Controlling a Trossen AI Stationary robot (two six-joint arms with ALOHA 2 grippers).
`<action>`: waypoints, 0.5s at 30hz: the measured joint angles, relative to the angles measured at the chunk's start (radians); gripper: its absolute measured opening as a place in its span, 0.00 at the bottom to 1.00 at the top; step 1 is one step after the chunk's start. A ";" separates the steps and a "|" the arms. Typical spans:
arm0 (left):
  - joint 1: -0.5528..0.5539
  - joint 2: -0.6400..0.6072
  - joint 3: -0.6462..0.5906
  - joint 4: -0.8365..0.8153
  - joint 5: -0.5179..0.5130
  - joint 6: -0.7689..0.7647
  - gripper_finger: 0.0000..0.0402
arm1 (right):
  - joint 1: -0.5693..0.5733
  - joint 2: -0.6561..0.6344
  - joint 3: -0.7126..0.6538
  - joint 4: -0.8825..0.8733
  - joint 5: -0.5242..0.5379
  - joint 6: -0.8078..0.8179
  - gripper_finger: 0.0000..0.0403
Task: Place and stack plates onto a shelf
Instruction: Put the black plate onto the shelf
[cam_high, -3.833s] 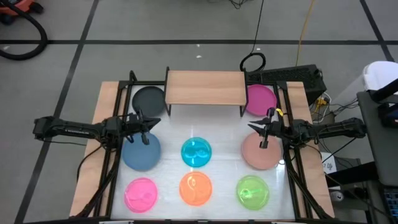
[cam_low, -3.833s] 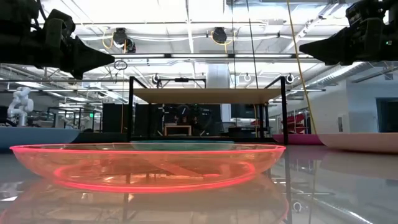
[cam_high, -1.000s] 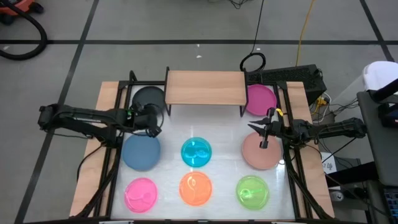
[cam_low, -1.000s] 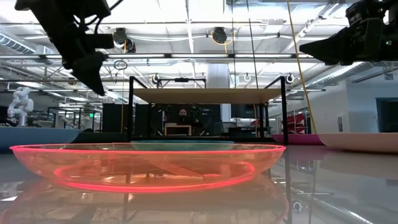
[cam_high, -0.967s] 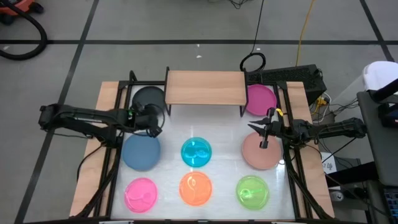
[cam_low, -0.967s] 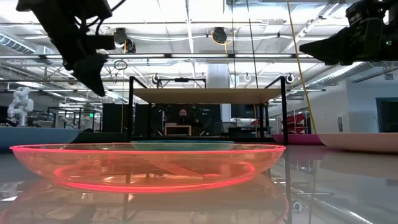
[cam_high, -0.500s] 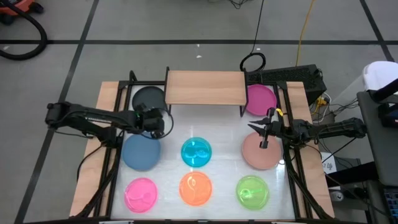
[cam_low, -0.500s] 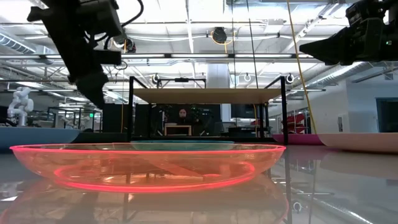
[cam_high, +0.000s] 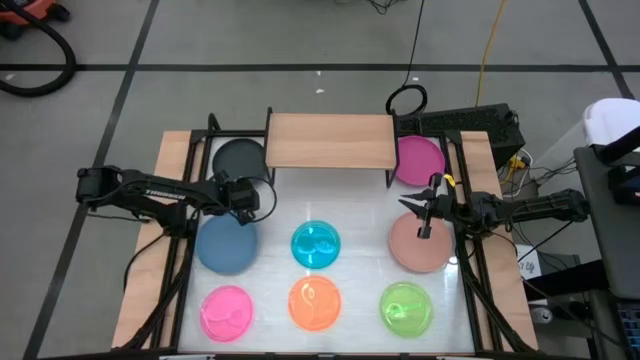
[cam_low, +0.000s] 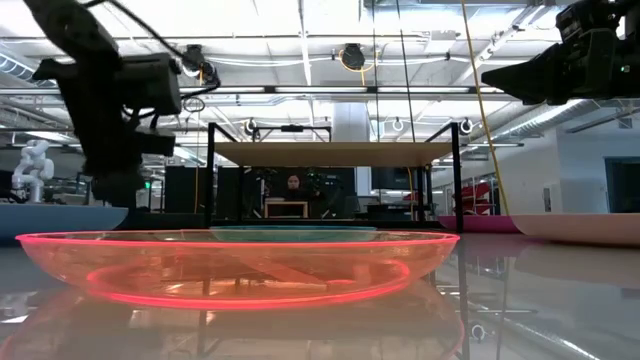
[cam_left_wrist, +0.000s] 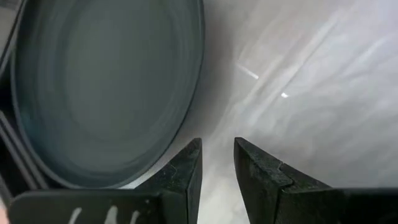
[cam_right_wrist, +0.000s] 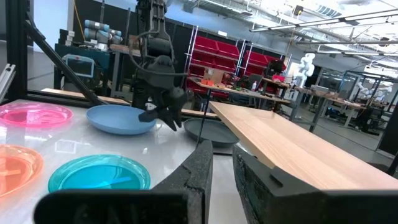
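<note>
1. Approaching the dark grey plate (cam_high: 238, 156) at the desk's (cam_high: 360, 215) back-left corner, beside the empty shelf (cam_high: 330, 140); left tool (cam_high: 262, 199) slightly parted, holding nothing.
2. Waiting over the dusty pink plate (cam_high: 418, 245): right tool (cam_high: 405, 205), nearly closed, empty.
3. Likely needing next: lowering onto the grey rim, pinching.

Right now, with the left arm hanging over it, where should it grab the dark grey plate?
Grip the dark grey plate by its raised rim on the side facing the table's middle, probably coming down from above. It lies flat, so only the thin lip offers purchase, and the left gripper already hovers at that edge, jaws slightly apart.
</note>
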 joint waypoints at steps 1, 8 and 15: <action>0.004 0.000 -0.009 0.022 0.000 0.000 0.25 | 0.000 0.000 0.000 0.000 0.000 0.000 0.12; 0.012 0.000 -0.019 0.038 -0.016 0.075 0.25 | 0.000 0.000 0.000 0.000 0.000 0.000 0.12; 0.032 0.000 -0.019 0.066 -0.017 0.163 0.25 | 0.000 0.000 0.000 0.000 0.000 0.000 0.12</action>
